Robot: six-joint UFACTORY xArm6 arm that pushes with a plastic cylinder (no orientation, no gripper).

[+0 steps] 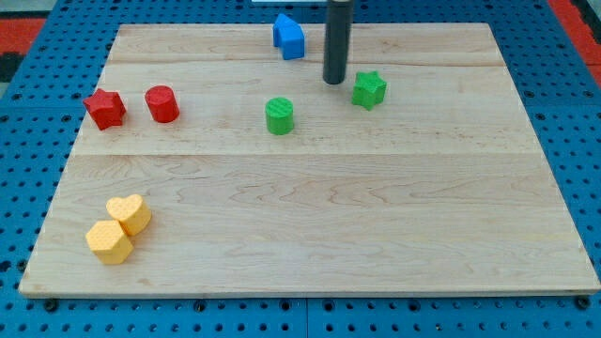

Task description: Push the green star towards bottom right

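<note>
We have no claw, only a rod, so nothing is held; my tip (pixel 335 81) rests just left of the green star (pixel 369 89), near the board's (pixel 310 235) top. A green cylinder (pixel 279 115) sits to the view's left, a blue block (pixel 289 37) above

Wooden board (pixel 310 235), green star (pixel 369 89), green cylinder (pixel 279 115), blue, red, yellow blocks

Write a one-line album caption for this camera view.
My tip rests just left of the green star, with a green cylinder nearby.
</note>
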